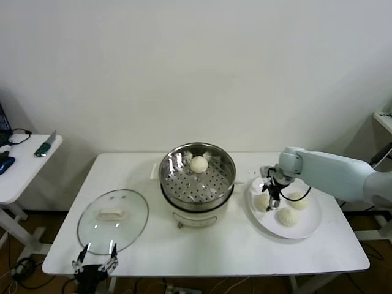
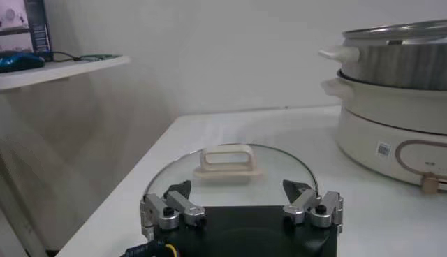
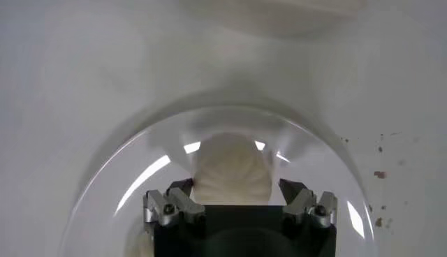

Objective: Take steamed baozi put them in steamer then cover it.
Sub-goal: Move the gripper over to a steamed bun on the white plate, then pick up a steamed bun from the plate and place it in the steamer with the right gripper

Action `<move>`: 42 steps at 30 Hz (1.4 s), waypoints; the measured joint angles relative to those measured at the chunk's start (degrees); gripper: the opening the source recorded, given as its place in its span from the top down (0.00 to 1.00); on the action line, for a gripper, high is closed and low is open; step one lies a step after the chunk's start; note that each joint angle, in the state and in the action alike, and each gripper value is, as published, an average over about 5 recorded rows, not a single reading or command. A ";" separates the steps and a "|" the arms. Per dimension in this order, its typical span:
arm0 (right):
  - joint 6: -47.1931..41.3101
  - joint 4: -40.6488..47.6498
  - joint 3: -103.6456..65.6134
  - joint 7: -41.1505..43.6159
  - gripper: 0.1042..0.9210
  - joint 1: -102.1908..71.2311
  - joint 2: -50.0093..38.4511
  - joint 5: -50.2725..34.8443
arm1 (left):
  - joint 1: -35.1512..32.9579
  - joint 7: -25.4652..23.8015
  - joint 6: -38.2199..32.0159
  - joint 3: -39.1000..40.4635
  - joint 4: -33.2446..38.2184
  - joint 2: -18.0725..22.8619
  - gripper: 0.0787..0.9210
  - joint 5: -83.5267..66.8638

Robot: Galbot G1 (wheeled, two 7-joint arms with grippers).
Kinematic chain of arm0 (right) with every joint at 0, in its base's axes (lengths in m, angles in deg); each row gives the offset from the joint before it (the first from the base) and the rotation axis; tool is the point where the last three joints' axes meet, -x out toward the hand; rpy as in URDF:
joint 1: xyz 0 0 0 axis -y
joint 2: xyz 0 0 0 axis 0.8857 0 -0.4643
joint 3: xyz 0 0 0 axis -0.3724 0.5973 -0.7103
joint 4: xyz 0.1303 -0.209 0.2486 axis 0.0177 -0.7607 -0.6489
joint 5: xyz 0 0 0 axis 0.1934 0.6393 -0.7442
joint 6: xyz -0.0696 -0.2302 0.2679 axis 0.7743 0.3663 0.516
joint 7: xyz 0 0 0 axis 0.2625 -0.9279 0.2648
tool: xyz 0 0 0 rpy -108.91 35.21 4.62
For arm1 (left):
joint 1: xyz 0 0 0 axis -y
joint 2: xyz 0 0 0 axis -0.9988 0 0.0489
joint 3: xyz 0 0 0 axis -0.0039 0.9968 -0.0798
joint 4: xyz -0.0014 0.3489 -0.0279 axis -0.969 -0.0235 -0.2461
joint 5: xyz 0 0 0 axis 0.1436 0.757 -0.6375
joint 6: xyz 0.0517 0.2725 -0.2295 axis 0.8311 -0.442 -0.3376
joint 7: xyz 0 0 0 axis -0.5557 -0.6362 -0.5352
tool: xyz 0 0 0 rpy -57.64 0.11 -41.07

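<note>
Our right arm reaches in from the right side, its pale forearm angled across toward the steamer (image 1: 197, 177), with the wrist bent so the tool points straight down. The right gripper (image 1: 269, 199) hangs just to the right of the steamer, and in the right wrist view (image 3: 237, 187) we see its two fingers spread, one on each side of a baozi (image 3: 232, 167), not yet pressed against it. Our left gripper (image 1: 95, 264) sits low, well to the left of the steamer and nearer to us; its fingers (image 2: 172, 207) stand wide apart, holding nothing.
</note>
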 measured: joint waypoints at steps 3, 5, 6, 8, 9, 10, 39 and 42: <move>0.00 0.06 -0.19 0.01 0.20 -0.14 0.08 0.30 | 0.00 0.00 0.04 -0.01 0.05 0.00 0.12 0.00; 0.01 0.16 -0.36 0.01 0.22 -0.23 0.17 0.51 | 0.02 0.01 0.05 -0.02 0.06 -0.01 0.12 0.00; 0.02 0.20 -0.44 0.02 0.23 -0.25 0.21 0.64 | 0.03 0.02 0.05 -0.02 0.06 -0.01 0.12 0.01; 0.08 0.24 -0.53 0.07 0.25 -0.21 0.25 0.92 | 0.06 0.04 0.06 -0.02 0.06 -0.02 0.12 0.01; 0.12 0.21 -0.55 0.13 0.26 -0.13 0.24 1.08 | 0.09 0.05 0.07 -0.02 0.06 -0.03 0.12 0.01; 0.19 0.17 -0.55 0.21 0.26 -0.03 0.21 1.20 | 0.11 0.06 0.09 -0.01 0.06 -0.03 0.12 0.01; 2.96 -14.02 14.56 8.09 0.28 35.06 2.53 -15.11 | 0.39 0.60 0.66 0.84 1.27 -1.15 0.12 -0.30; 2.25 -15.80 14.55 7.93 0.28 37.66 4.43 -18.08 | 0.44 0.77 0.68 1.02 1.47 -1.38 0.12 -0.33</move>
